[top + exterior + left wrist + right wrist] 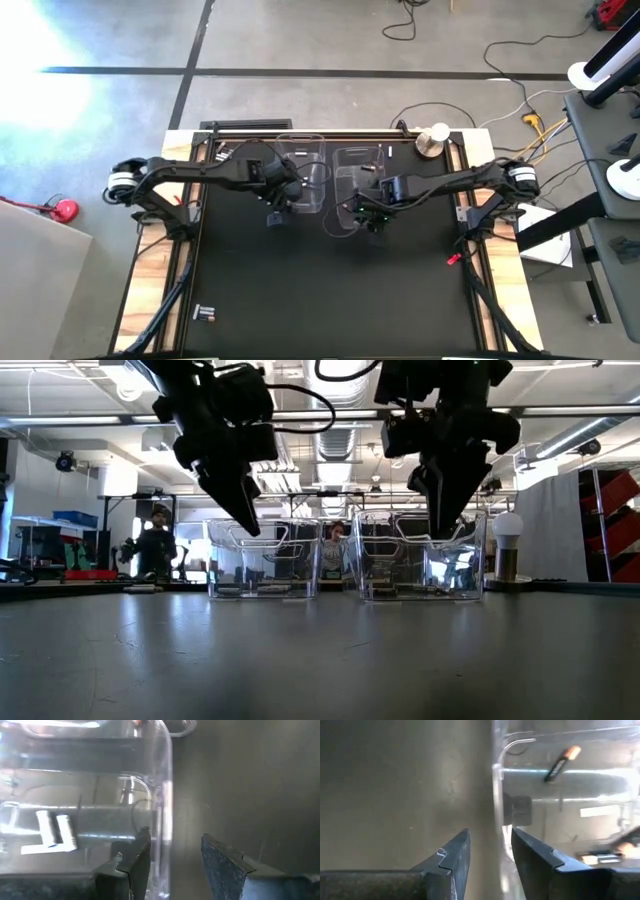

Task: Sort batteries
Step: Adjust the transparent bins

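Two clear bins stand side by side at the table's far middle, the left bin (303, 172) and the right bin (358, 185). White batteries (55, 832) lie in the left bin. Dark batteries with copper ends (561, 764) lie in the right bin. A few more batteries (205, 313) lie on the mat near the table's near left corner. My left gripper (172, 865) is open and empty, with the left bin's wall (165, 815) showing in line with its gap. My right gripper (490, 857) is open and empty above the right bin's wall (497, 795). In the low view both grippers (247, 515) (447, 510) point down at rim height.
A white round-topped object (437, 137) stands at the table's far right. Wooden borders (160, 300) frame the black mat, whose near half is bare but for the loose batteries. People show in the room behind the table (155, 545).
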You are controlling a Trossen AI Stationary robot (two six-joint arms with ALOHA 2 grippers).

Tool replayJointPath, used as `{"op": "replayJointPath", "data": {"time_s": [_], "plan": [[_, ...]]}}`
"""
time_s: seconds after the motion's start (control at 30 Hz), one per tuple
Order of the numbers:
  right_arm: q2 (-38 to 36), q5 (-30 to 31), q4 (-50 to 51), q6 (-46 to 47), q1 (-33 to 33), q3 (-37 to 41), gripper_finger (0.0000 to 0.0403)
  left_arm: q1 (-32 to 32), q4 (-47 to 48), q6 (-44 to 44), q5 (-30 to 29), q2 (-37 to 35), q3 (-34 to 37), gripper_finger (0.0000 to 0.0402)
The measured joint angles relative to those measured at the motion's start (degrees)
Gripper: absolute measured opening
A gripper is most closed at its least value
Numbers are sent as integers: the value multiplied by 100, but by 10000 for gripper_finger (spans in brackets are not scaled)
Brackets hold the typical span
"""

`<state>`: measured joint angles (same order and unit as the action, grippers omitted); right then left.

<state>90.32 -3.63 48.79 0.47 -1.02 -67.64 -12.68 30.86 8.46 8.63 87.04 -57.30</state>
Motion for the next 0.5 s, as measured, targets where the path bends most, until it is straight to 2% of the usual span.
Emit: {"op": "replayJointPath", "data": {"time_s": [0.17, 0.5], "plan": [[55, -371, -2, 110, 70, -49, 128, 185, 28, -227, 337, 69, 1, 153], [55, -245, -22, 411, 297, -201, 134, 729, 34, -752, 409, -8, -2, 153]]}}
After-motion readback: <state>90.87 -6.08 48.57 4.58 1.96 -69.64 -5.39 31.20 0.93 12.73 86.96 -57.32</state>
